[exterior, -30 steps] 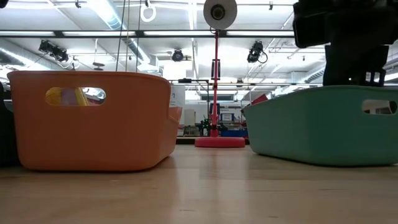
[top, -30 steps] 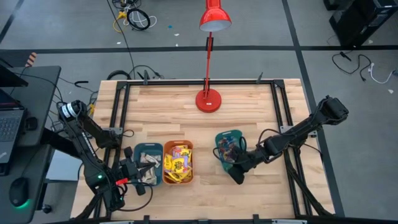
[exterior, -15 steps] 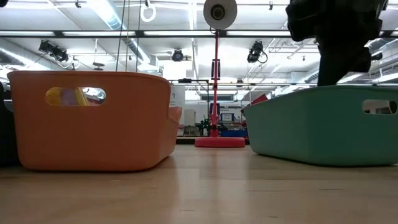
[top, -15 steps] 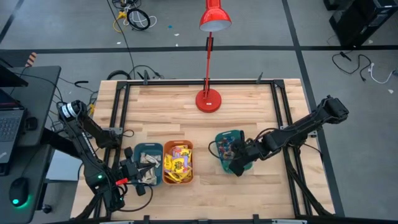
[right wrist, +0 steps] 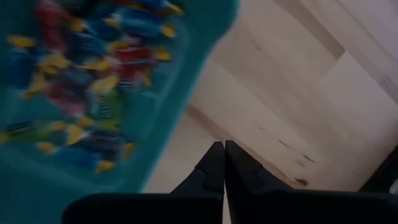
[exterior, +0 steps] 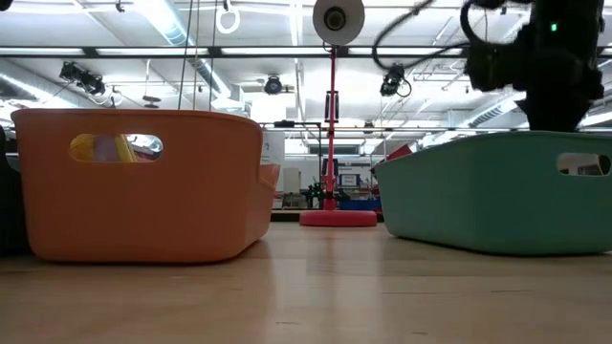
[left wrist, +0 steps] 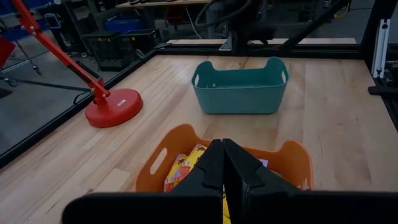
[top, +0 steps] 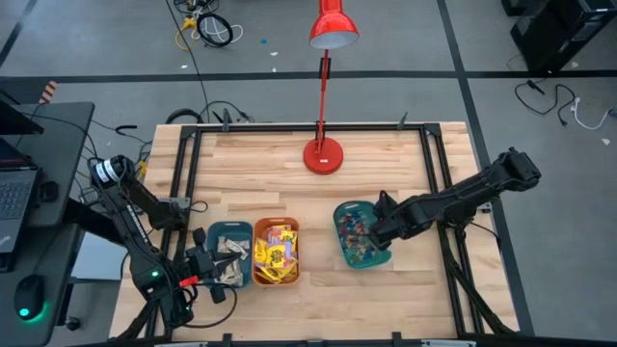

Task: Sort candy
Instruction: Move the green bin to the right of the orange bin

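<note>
Three bins stand in a row near the table's front. A dark teal bin (top: 231, 239) holds pale beige candy bars (top: 231, 256). The orange bin (top: 276, 253) holds yellow candy packets (left wrist: 184, 169). The teal bin (top: 359, 234) holds small red, blue and yellow candy pieces (right wrist: 81, 74). My left gripper (left wrist: 222, 163) is shut and hovers over the dark teal bin, pointing at the orange bin. My right gripper (right wrist: 222, 155) is shut and points down over bare table just beside the teal bin's right rim (top: 384, 241). In the low view that bin's wall (exterior: 497, 196) hides its fingertips.
A red desk lamp stands with its base (top: 323, 154) at the far middle of the table. Black frame rails (top: 439, 173) run along the table's sides. Bare wood (top: 318, 304) lies in front of the bins and between the orange and teal ones.
My right gripper has moved from the teal bin's near right corner and gone toward the table's far edge, along the bin's right side. It has turned to point more steeply down and stays shut. The bins have kept their places.
</note>
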Robot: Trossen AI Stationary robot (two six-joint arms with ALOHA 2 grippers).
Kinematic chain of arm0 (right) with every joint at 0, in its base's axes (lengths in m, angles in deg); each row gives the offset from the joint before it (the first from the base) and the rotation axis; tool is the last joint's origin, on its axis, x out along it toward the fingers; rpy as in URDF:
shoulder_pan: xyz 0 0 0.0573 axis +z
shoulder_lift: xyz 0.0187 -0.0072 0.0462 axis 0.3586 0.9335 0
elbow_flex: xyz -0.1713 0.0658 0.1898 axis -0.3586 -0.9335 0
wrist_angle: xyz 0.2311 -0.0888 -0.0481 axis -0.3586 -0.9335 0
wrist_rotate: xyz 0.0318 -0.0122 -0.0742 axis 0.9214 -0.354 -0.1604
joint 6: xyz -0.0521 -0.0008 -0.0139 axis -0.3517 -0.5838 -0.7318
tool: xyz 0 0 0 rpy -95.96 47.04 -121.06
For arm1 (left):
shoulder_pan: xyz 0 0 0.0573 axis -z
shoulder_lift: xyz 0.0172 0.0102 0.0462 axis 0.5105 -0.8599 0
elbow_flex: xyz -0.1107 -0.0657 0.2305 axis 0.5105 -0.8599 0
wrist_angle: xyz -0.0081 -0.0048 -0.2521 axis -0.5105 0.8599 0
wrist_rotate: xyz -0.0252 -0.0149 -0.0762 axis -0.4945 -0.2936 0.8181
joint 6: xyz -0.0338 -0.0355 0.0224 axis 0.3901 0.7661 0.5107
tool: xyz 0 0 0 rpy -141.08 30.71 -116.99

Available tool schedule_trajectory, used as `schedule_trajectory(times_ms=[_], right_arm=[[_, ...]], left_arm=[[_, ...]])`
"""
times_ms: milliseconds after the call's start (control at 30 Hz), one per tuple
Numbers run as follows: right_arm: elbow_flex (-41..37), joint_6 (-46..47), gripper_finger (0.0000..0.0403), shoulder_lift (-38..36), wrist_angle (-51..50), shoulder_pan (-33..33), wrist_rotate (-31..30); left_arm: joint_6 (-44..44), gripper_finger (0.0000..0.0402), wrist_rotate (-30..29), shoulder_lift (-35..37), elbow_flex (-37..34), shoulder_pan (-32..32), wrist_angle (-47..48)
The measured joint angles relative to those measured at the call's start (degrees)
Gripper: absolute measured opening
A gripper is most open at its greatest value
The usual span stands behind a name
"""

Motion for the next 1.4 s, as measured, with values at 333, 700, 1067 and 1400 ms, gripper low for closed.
schedule_trajectory(times_ms=[333,700,1067,1400], right_arm=[[-8.80,-0.24,0.0000,0.00,12.71,-1.82,2.47],[-13.81,-1.19,0.0000,0.00,30.86,-1.63,3.28],[-13.81,-5.18,0.0000,0.15,37.35,-2.49,3.37],[-13.81,-11.75,0.0000,0.15,39.80,-5.77,3.32]], left_arm=[[0.00,0.0000,-0.01,0.00,0.00,-0.02,0.00],[0.00,0.0000,-0.01,0.00,0.00,-0.02,0.01],[0.00,0.0000,-0.02,0.00,0.00,-0.01,0.04],[0.00,0.0000,-0.02,0.00,0.00,0.00,0.11]])
